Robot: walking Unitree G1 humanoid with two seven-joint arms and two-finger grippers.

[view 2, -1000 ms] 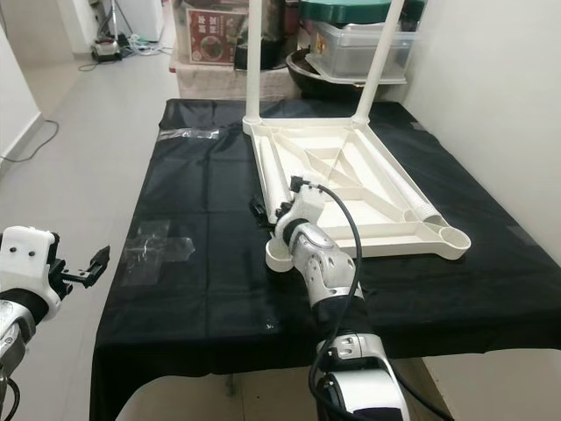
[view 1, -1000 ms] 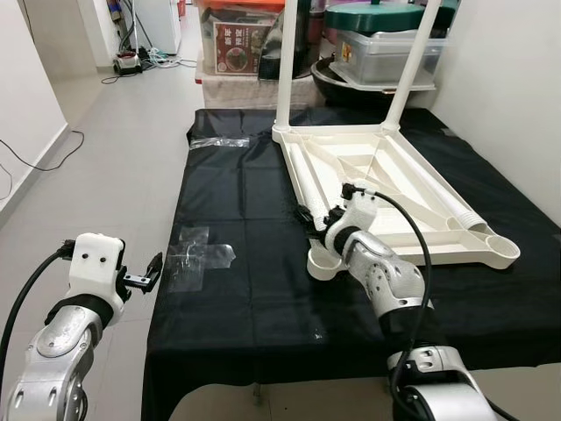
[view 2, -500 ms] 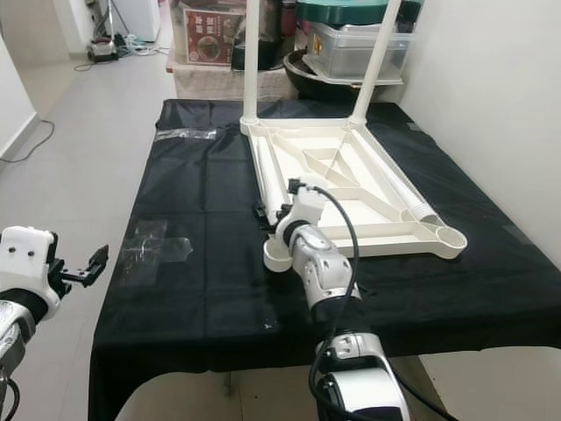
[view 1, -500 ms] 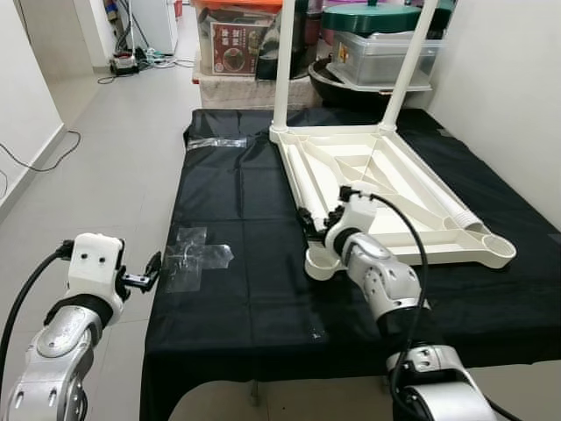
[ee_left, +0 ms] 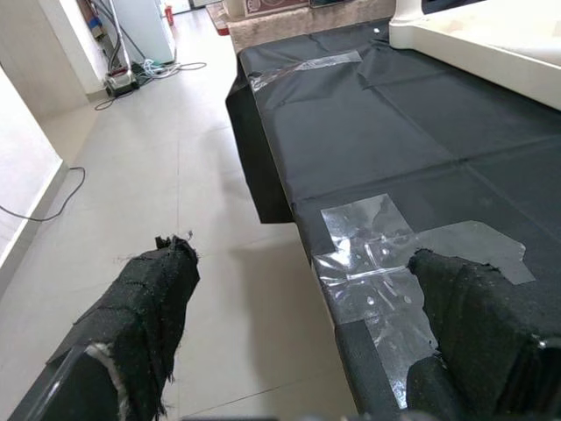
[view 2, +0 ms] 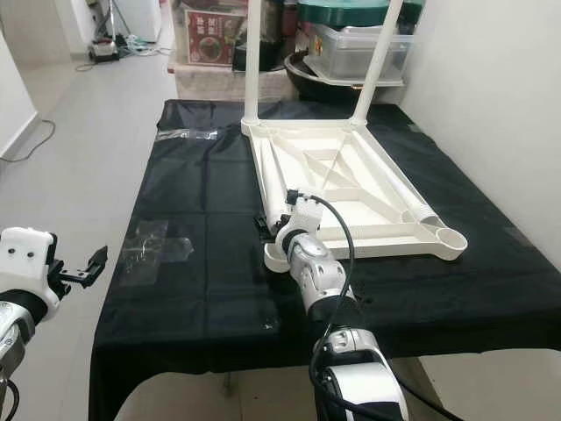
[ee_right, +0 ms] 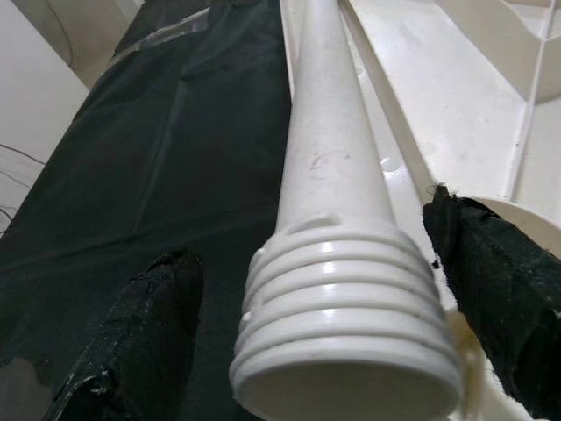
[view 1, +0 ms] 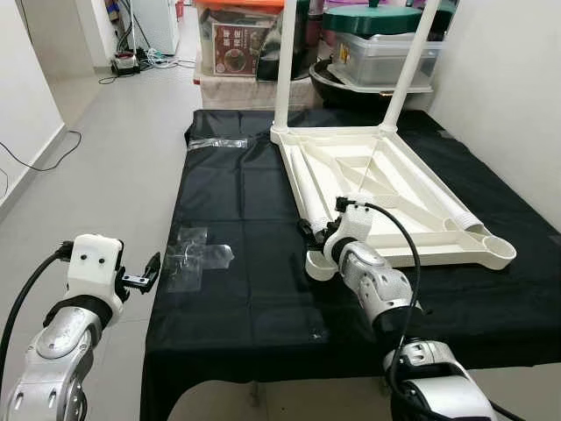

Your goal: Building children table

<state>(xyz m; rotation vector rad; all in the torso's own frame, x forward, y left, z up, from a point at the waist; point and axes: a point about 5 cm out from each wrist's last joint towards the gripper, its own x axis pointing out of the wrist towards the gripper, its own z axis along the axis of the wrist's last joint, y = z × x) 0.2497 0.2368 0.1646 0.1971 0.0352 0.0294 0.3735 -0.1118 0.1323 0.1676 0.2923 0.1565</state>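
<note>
The bench (view 1: pixel 245 298), draped in black cloth, occupied the centre of the frame. The white children's table top (view 1: pixel 386 189) lay upside down on its right half, with two upright legs (view 1: pixel 285 61) fitted at its far corners near the top of the frame. A loose leg (ee_right: pixel 337 202) lay along the top's left edge, its ribbed end towards the camera. A patch of clear tape (view 1: pixel 195 254) was stuck to the cloth at centre left. The right end effector (view 1: pixel 317 232) sat at the table top's near left corner, fingers (ee_right: pixel 145 338) spread either side of the loose leg's ribbed end, not closed on it. The left end effector (view 1: pixel 145 276) hovered at lower left beside the bench edge, open and holding nothing.
</note>
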